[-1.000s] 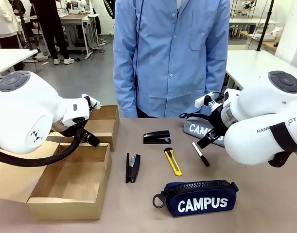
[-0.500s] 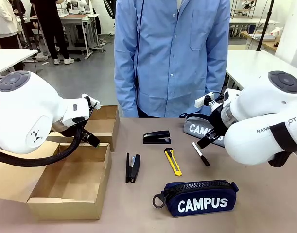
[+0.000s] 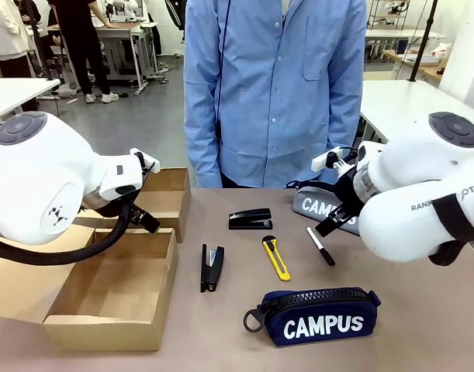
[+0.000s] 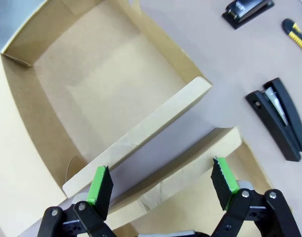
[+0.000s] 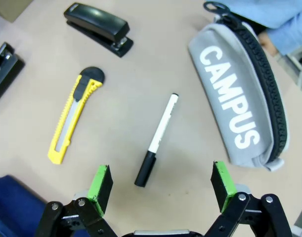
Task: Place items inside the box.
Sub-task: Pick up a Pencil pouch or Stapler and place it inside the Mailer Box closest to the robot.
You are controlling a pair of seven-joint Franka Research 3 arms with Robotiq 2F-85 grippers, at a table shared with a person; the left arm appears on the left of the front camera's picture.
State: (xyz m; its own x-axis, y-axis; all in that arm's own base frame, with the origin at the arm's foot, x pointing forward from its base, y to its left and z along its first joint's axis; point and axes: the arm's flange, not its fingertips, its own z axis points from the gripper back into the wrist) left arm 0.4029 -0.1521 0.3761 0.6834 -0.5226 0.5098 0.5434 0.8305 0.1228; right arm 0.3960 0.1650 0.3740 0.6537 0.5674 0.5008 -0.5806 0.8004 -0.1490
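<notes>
left gripper (image 4: 160,170) and right gripper (image 5: 160,170) gape wide, empty (right above the marker (image 5: 158,129)).

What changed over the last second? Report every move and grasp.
Nothing visibly changed. The left hand stays open above the cardboard box, and the right hand stays open above the white marker. The black staplers, yellow utility knife, navy pouch and grey pouch lie where they were, ungrasped.

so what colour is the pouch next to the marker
The pouch is grey with white lettering and a black zip, clearest in the right wrist view.
</notes>
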